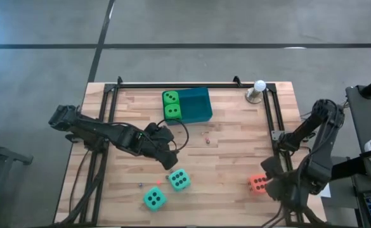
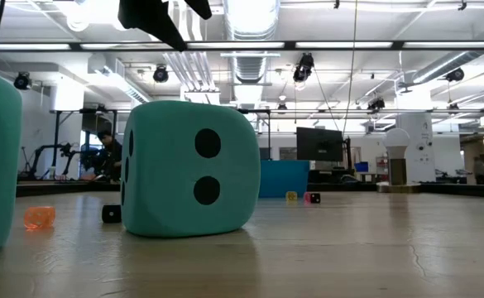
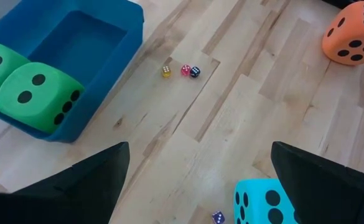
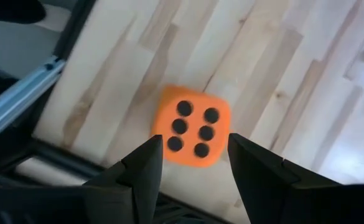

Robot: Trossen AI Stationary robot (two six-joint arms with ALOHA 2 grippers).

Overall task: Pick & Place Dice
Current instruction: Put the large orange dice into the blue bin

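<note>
Over the orange-red die (image 4: pixel 191 134), right gripper (image 4: pixel 194 163) sits half open, gripping nothing. Left gripper (image 3: pixel 197 163) wide open, empty, above a teal die (image 3: pixel 259 200).

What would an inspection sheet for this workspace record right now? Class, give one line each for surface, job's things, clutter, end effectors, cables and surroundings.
Surface: wooden table, plank top, dark frame rails along its edges.
Job's things: two green dice in the blue tray; two teal dice and the orange die on the table.
Clutter: tiny dice mid-table; white ball on a metal stand at the far edge.
End effectors: left end effector open above the table, near the teal dice; right end effector fingers part open, poised over the orange die, not gripping.
Cables: black cable looping from the left arm.
Surroundings: grey floor; a person at a far bench in the low view.
</note>
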